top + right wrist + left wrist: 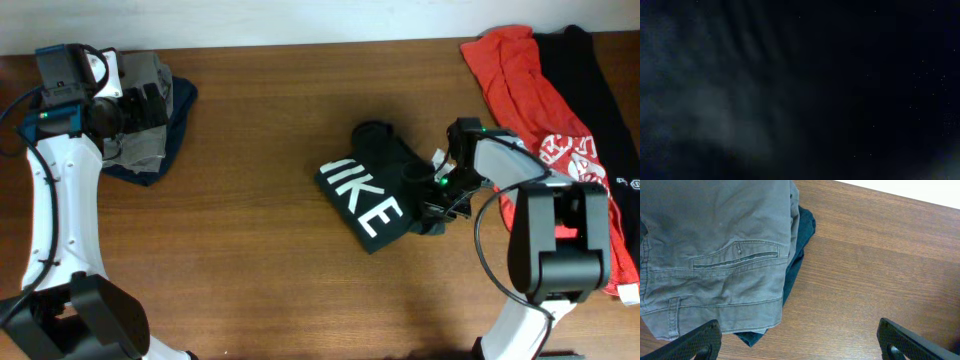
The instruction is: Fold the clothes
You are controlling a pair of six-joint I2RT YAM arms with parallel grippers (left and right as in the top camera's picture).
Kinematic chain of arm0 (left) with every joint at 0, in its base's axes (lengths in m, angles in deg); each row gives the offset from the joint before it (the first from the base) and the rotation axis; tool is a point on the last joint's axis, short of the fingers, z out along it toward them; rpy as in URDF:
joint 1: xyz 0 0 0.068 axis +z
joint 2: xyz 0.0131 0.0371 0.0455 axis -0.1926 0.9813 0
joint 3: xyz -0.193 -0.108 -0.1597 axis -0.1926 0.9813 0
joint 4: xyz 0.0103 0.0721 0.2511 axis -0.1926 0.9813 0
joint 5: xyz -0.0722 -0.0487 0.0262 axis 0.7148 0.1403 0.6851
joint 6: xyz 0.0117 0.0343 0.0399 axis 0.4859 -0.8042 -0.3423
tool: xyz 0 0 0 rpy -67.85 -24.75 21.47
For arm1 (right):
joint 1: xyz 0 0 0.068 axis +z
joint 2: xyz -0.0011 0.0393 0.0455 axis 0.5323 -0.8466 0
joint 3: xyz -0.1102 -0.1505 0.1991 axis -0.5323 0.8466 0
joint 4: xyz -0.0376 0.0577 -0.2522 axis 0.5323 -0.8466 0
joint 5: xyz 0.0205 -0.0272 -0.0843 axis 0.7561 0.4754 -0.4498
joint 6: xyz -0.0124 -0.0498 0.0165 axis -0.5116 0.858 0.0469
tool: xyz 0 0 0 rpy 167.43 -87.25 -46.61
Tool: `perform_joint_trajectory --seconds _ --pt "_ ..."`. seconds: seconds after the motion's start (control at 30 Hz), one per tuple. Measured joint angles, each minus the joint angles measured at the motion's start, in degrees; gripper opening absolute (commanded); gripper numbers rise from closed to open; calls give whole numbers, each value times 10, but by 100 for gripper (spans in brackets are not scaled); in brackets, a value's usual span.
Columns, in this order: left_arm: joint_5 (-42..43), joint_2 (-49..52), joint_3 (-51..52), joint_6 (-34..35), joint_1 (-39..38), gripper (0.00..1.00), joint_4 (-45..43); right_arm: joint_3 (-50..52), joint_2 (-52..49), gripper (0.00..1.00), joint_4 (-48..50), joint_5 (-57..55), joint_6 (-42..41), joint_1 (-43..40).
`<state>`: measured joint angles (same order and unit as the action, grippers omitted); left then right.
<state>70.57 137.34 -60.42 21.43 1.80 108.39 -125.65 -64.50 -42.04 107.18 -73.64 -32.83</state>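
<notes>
Centrally, black shirt (375, 190) reads "IKE"; right tool (440, 203) seemingly buried in it, grip unclear; left tool (802, 340) spread.

Brown wooden table (270, 150) seen from above, with a white strip (250, 20) behind it.
The tabletop shows fine, straight grain running left to right. The plain white strip runs along the table's far edge.

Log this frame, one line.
left gripper: open, above grey trousers | right gripper: at edge of black NIKE shirt, jaws unclear | red garment: unfolded, far right
</notes>
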Motion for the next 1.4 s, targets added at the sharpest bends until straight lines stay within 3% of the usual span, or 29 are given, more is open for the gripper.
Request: perform_joint_trajectory --seconds 0.13,0.43,0.8,0.97,1.17,1.23,1.37,1.4 --pt "0 3 0 0 0 99 2 11 16 9 55 -31 -38 0" --pt "0 41 0 0 0 99 10 11 19 7 62 -45 -43 14" --pt "0 45 0 -2 0 99 6 1 18 8 126 -104 -39 195" --pt "0 45 0 -15 0 99 3 -25 5 7 95 -105 -29 222" --pt "14 45 0 -18 -2 99 3 -103 -14 8 -10 -104 0 234" --pt "29 45 0 -18 -4 99 3 -153 -14 20 -57 -102 5 234" --pt "68 45 0 -20 -17 99 4 -287 -14 56 -146 -96 8 226" --pt "75 45 0 -20 -23 99 5 -319 -13 57 -160 -95 14 223"
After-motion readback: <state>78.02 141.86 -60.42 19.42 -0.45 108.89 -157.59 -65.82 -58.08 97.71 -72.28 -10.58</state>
